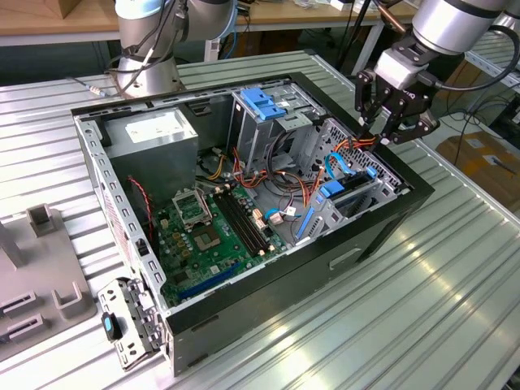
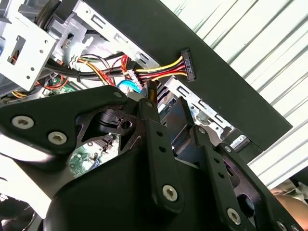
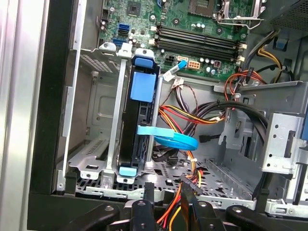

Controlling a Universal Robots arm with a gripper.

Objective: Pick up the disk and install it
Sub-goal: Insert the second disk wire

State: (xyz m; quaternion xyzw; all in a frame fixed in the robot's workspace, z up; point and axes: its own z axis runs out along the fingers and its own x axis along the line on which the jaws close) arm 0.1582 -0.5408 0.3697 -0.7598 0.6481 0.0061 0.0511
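Note:
The disk (image 3: 143, 87) stands on edge in the lower drive bay of the open computer case (image 1: 244, 268), its bright blue carrier frame showing along the top. In the exterior view the disk (image 1: 351, 192) sits near the case's right wall. My gripper (image 1: 375, 130) hovers above that wall's rim, apart from the disk, with its fingers spread and nothing held. A bundle of orange, yellow and red power wires with a black connector (image 2: 187, 64) lies on the rim just under my fingertips (image 2: 149, 96). In the first wrist view the gripper (image 3: 169, 201) straddles those wires.
A grey drive cage with a blue latch (image 1: 264, 101) stands at the back of the case. The motherboard (image 1: 213, 231) covers the case floor and a power supply (image 1: 154, 134) sits at the back left. A blue ribbon cable (image 3: 168, 137) crosses beside the disk. Ribbed metal table (image 1: 422, 309) lies all around.

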